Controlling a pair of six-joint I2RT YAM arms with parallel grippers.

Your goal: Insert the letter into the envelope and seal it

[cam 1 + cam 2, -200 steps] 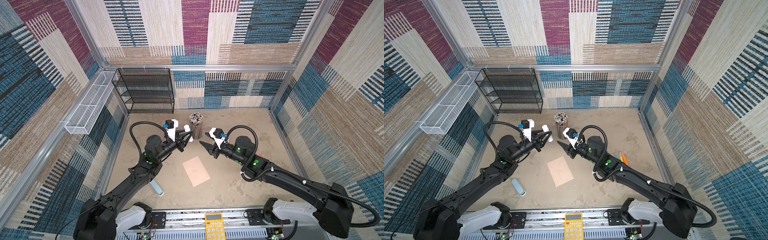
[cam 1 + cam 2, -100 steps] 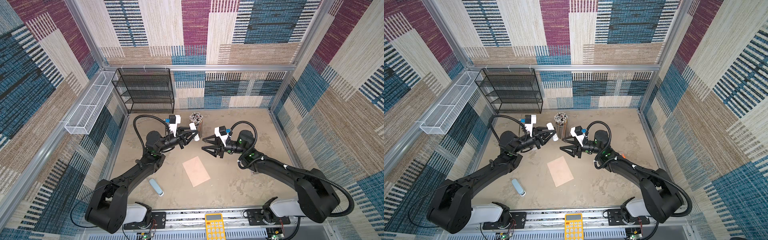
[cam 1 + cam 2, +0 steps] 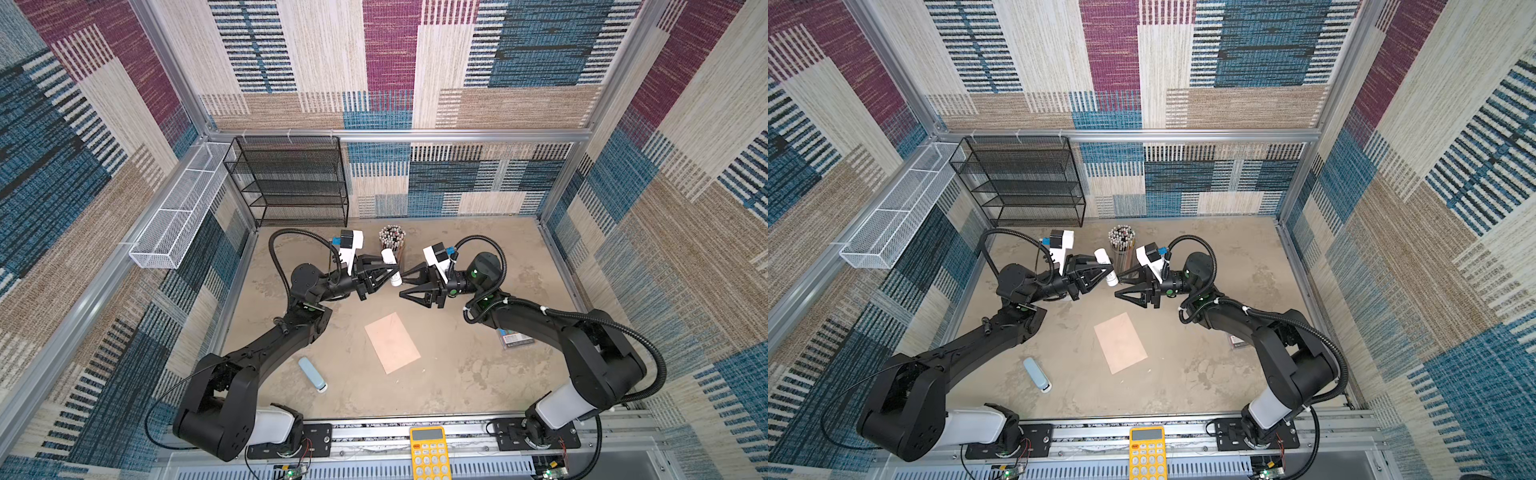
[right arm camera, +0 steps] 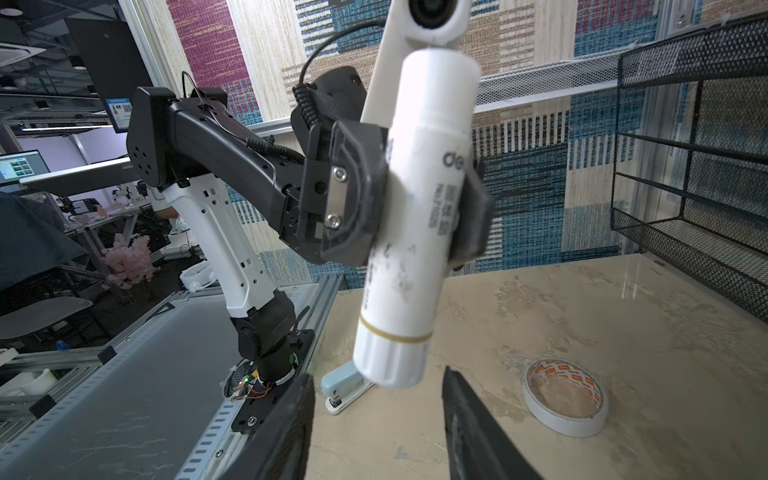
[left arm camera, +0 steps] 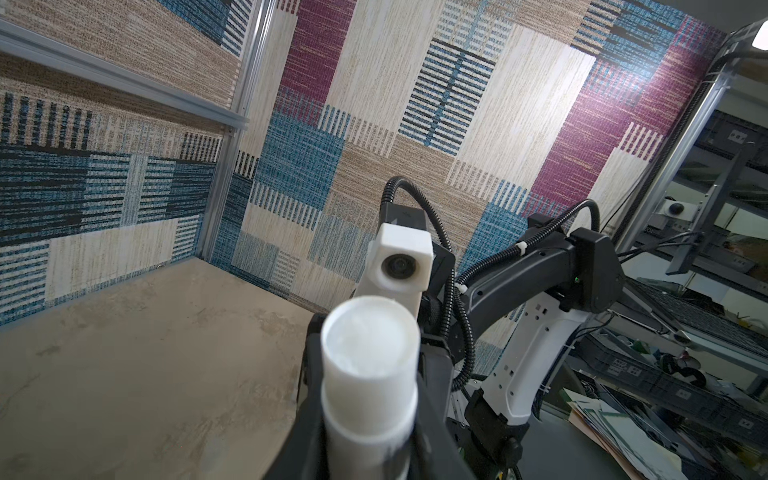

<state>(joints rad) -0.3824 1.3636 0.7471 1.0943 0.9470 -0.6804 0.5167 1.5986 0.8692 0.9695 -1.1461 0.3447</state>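
The envelope (image 3: 392,343) (image 3: 1120,343) is a plain peach rectangle lying flat on the tabletop between the arms. No view shows the letter. My left gripper (image 3: 388,272) (image 3: 1106,270) (image 5: 370,415) hangs above the table, shut on a white glue stick (image 3: 390,266) (image 5: 370,365) (image 4: 415,216) around its middle. My right gripper (image 3: 404,284) (image 3: 1118,284) (image 4: 376,386) faces it, open. Its two fingers stand apart on either side of the stick's ridged end without touching it.
A light blue stapler (image 3: 312,374) lies left of the envelope and a tape roll (image 4: 565,399) sits on the table. A pencil cup (image 3: 392,239) stands behind the grippers, with a black mesh shelf (image 3: 291,183) at the back left. A small box (image 3: 515,338) lies under the right arm.
Both grippers have turned and levelled out, so they now face each other. The glue stick has stayed in the left gripper and moved slightly right.
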